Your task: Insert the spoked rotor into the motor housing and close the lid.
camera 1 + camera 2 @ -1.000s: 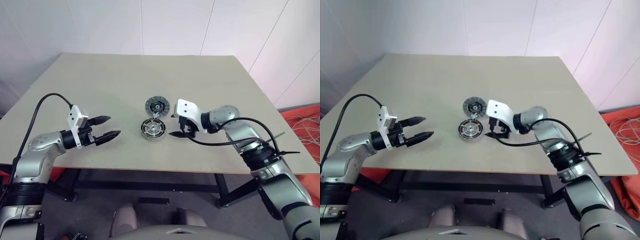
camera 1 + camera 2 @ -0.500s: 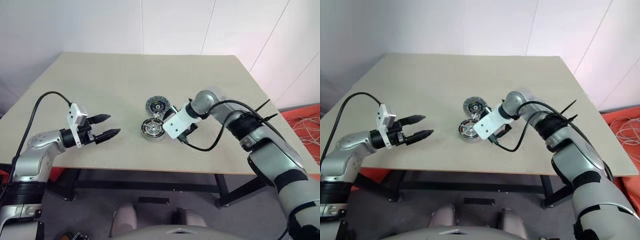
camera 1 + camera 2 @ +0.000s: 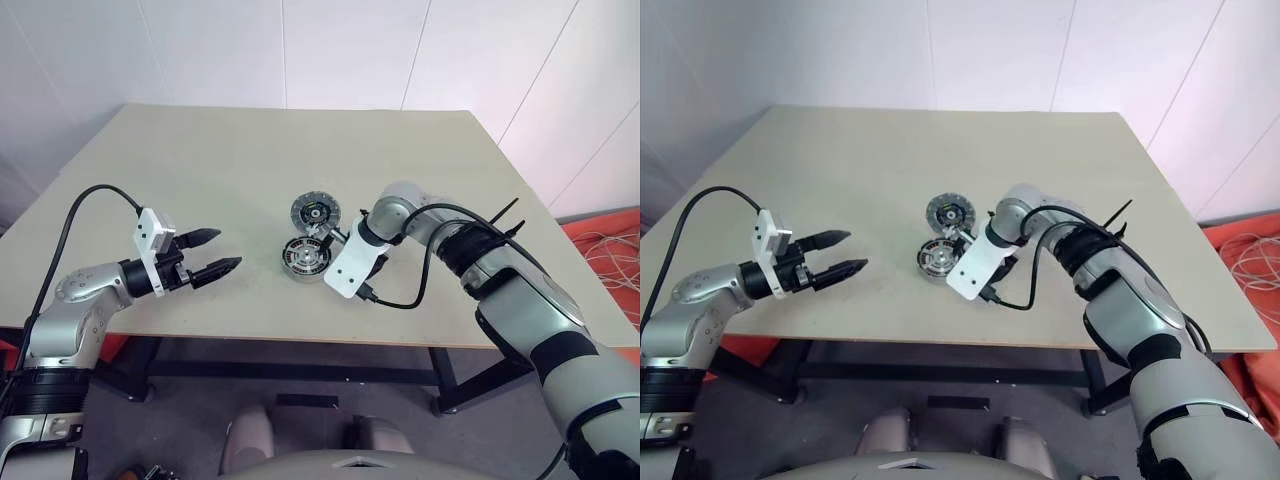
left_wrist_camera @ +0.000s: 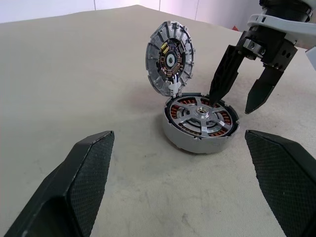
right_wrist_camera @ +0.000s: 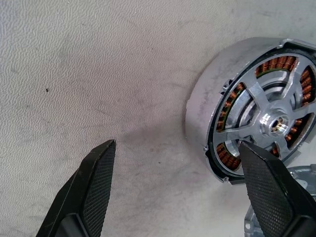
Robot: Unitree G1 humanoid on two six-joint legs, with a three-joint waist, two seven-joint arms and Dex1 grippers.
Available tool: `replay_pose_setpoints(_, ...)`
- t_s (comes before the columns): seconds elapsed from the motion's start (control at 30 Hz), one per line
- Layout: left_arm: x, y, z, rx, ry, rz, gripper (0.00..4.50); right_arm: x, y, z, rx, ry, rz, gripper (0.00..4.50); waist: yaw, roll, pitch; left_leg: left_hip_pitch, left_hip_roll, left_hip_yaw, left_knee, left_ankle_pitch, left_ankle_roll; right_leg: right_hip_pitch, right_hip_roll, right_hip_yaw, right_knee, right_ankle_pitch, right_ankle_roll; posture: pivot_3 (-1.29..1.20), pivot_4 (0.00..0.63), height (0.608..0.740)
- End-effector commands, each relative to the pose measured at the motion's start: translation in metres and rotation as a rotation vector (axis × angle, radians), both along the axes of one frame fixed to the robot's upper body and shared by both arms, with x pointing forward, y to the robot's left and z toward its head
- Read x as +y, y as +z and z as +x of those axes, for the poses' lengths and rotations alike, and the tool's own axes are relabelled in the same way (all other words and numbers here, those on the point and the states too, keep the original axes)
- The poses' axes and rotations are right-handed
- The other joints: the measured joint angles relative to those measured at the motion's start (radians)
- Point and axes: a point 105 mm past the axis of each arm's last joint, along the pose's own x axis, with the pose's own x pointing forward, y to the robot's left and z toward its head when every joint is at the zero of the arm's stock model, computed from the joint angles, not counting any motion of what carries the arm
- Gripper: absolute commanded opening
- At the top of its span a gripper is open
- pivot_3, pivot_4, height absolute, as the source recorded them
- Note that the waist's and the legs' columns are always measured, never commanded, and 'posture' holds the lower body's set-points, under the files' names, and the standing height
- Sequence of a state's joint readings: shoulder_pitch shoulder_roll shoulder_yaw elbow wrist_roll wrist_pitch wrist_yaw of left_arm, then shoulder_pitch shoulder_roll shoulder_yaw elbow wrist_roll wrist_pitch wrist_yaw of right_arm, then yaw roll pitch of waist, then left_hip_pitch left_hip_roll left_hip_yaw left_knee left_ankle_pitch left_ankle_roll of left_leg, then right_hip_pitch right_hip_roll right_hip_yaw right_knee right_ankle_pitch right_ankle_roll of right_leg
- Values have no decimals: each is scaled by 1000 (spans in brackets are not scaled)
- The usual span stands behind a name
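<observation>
The motor housing (image 4: 197,136) sits mid-table, copper windings showing between the silver spokes of the spoked rotor (image 4: 200,113), which lies inside it. The lid (image 4: 171,58) stands tilted up, open, at the housing's far edge. My right gripper (image 4: 231,105) points steeply down at the housing's right side and is open. One fingertip hangs over the rotor's rim and the other is outside the housing wall; I cannot tell if either touches. My left gripper (image 3: 228,250) is open and holds nothing, a good way left of the housing (image 3: 305,257).
The beige table (image 3: 200,160) has bare room all around the parts. A black cable (image 3: 400,303) loops from my right wrist near the table's front edge. To the right, on the floor, lie an orange sheet and loose wires (image 3: 610,250).
My right wrist has rolled over and tipped down, swinging its white camera mount to the near side and bringing the fingers over the housing's right edge. The left arm has stayed still.
</observation>
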State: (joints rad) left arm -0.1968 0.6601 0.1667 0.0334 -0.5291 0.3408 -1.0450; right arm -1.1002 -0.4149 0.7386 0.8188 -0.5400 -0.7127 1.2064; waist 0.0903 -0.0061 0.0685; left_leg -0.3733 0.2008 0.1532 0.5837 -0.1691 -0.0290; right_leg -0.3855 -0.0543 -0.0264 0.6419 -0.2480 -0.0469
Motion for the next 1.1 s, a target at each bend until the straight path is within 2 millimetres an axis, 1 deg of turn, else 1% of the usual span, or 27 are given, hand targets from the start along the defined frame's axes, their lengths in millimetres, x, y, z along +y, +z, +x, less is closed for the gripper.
replay_pose_setpoints(0.03, -4, 16, 2, -66, -13, -11, 4500, 6, 14, 8, -59, 28, -12, 4459, -2, 0, 0, 0, 0, 0, 0, 0, 0, 0, 0, 0, 0, 0, 0, 0, 0, 740)
replay_pose_setpoints(0.3, -4, 16, 0, -68, -11, -15, 4500, 2, 15, 16, -75, 9, -70, 4459, -3, 0, 0, 0, 0, 0, 0, 0, 0, 0, 0, 0, 0, 0, 0, 0, 0, 740)
replay_pose_setpoints(0.33, -4, 16, 0, -68, -10, -15, 4500, 2, 15, 16, -73, 12, -74, 4289, -4, 0, 0, 0, 0, 0, 0, 0, 0, 0, 0, 0, 0, 0, 0, 0, 0, 740)
replay_pose_setpoints(0.4, -5, 16, -1, -68, -10, -16, 4500, 2, 15, 15, -69, 14, -78, 3885, -5, 0, 0, 0, 0, 0, 0, 0, 0, 0, 0, 0, 0, 0, 0, 0, 0, 740)
replay_pose_setpoints(0.53, -5, 16, -1, -71, -8, -15, 4500, 3, 12, 13, -62, 28, -85, 2543, -4, 0, 0, 0, 0, 0, 0, 0, 0, 0, 0, 0, 0, 0, 0, 0, 0, 740)
replay_pose_setpoints(0.6, -4, 16, 0, -74, -7, -14, 4500, 5, 12, 12, -57, 31, -81, 1746, -3, 0, 0, 0, 0, 0, 0, 0, 0, 0, 0, 0, 0, 0, 0, 0, 0, 740)
replay_pose_setpoints(0.63, -4, 16, 0, -75, -7, -13, 4500, 6, 12, 11, -55, 38, -79, 1484, -3, 0, 0, 0, 0, 0, 0, 0, 0, 0, 0, 0, 0, 0, 0, 0, 0, 740)
replay_pose_setpoints(0.77, -5, 16, 0, -77, -8, -12, 4500, 13, 13, 8, -50, 59, -66, 115, -2, 0, 0, 0, 0, 0, 0, 0, 0, 0, 0, 0, 0, 0, 0, 0, 0, 740)
replay_pose_setpoints(0.8, -5, 16, 0, -77, -9, -12, 4500, 15, 13, 8, -48, 62, -64, 50, -2, 0, 0, 0, 0, 0, 0, 0, 0, 0, 0, 0, 0, 0, 0, 0, 0, 740)
replay_pose_setpoints(0.97, -6, 15, 0, -75, -11, -11, 4500, 22, 17, 3, -30, 66, -51, 50, -4, 0, 0, 0, 0, 0, 0, 0, 0, 0, 0, 0, 0, 0, 0, 0, 0, 740)
replay_pose_setpoints(1.03, -6, 15, 0, -74, -11, -11, 4500, 24, 20, 2, -16, 38, -48, 50, -4, 0, 0, -1, 0, 0, 0, 0, 1, 0, 0, 0, 0, 0, 0, 0, 0, 740)
replay_pose_setpoints(1.1, -6, 15, 0, -73, -11, -10, 4500, 21, 26, 3, -9, -23, -71, 50, -4, 0, 0, -1, 0, 0, 0, -1, 1, -1, 0, 0, 0, 0, -1, 0, 0, 740)
